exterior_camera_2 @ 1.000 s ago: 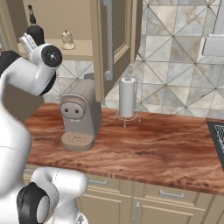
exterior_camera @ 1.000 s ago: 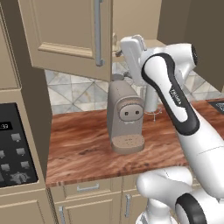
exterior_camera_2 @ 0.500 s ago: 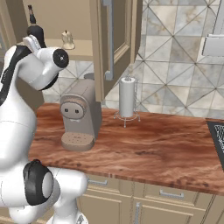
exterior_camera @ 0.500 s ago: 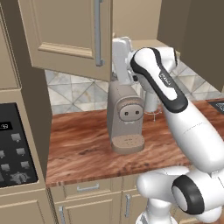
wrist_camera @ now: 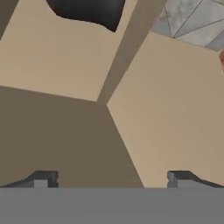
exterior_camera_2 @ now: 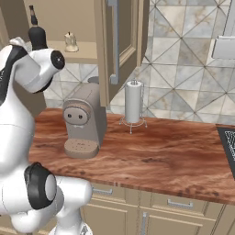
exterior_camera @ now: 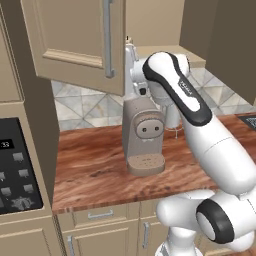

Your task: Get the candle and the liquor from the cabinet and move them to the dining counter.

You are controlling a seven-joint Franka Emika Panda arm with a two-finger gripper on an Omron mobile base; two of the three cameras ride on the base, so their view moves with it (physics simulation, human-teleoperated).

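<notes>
While liquor (exterior_camera_2: 36,34) flanks candle (exterior_camera_2: 70,42), coffee machine (exterior_camera_2: 84,120) stands below.

You've got the cabinet (exterior_camera_2: 120,41) door swung open; on its shelf the black liquor (exterior_camera_2: 36,33) stands left of the candle (exterior_camera_2: 70,42), above your coffee machine (exterior_camera_2: 84,120).

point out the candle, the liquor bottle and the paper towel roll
candle (exterior_camera_2: 70,42), right base view, on its cream body
liquor (exterior_camera_2: 37,36), right base view, on its black belly
paper towel roll (exterior_camera_2: 133,102), right base view, on its white side
</notes>
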